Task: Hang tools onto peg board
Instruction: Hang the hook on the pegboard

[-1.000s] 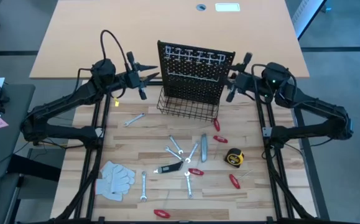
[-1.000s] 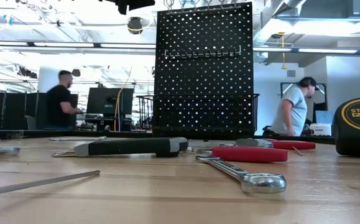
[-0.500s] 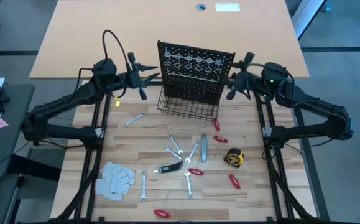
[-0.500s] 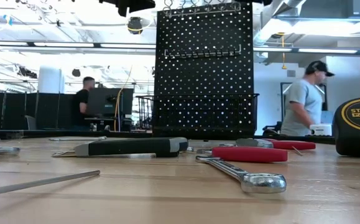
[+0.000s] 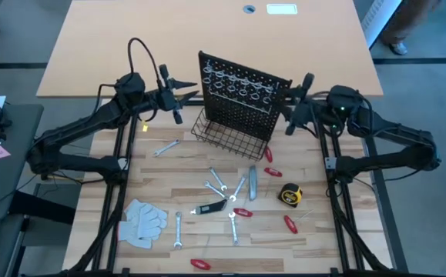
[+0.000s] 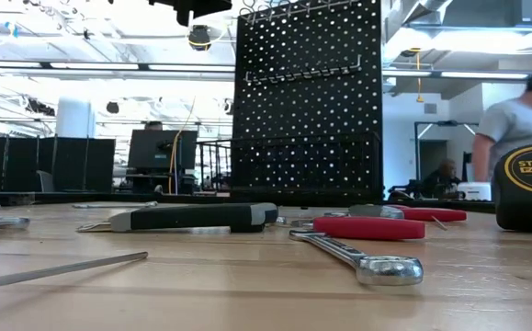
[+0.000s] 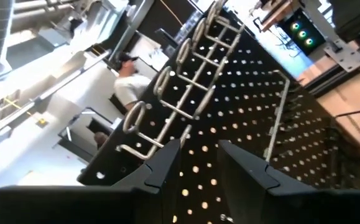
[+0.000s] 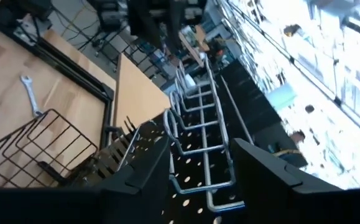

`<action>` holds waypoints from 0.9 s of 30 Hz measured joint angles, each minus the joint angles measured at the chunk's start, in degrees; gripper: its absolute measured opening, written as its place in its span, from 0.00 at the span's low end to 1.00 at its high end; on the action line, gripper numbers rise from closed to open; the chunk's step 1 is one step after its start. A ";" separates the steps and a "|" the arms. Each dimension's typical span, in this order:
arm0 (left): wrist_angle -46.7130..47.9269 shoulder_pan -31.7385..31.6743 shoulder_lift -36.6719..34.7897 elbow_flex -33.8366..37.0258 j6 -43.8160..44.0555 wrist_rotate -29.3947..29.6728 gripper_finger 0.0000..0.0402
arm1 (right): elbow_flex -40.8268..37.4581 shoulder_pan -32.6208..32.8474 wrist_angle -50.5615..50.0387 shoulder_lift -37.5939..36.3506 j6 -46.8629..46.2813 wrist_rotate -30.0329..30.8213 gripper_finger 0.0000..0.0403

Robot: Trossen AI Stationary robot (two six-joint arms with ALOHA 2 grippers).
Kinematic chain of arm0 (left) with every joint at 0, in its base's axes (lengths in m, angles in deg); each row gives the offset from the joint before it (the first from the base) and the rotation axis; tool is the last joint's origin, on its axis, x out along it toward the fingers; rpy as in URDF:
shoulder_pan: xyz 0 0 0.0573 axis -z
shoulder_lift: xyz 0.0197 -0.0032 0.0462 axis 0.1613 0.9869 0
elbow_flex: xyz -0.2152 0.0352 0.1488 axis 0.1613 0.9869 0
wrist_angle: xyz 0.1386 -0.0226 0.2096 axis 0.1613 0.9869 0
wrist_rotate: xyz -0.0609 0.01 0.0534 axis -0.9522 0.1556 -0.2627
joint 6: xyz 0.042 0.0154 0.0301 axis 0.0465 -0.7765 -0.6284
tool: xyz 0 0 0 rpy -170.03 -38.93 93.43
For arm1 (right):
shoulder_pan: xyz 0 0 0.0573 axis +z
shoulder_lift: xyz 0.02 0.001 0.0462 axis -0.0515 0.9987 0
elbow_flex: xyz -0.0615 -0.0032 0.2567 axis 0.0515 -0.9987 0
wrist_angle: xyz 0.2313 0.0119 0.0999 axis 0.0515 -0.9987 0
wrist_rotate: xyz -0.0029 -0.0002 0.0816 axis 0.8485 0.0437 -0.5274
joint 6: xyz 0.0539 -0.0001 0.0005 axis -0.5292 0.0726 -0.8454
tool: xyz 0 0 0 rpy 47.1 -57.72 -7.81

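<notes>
Wooden table, peg board tilted between both arms, nothing hung yet.

Centre-back stands the peg board (image 5: 242, 98), leaning askew, its hooks bare and its wire basket (image 5: 229, 138) holding nothing. At its left edge the left gripper (image 5: 182, 97) stops short of the panel; at its right edge the right gripper (image 5: 290, 108) straddles the panel, fingers apart. In front lie the tools: wrenches (image 5: 218, 181), red-handled hex keys, tape measure (image 5: 289, 195), beside white gloves (image 5: 143, 219). All hanging remains.

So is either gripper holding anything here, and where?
The left gripper holds nothing, just short of the peg board's upper left edge. The right gripper straddles the upper right edge; grip unclear.
</notes>
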 joint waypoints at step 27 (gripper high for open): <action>-7.17 -0.12 6.43 -0.04 -2.08 -1.50 0.26 | -0.04 3.97 1.05 7.91 0.00 13.96 0.42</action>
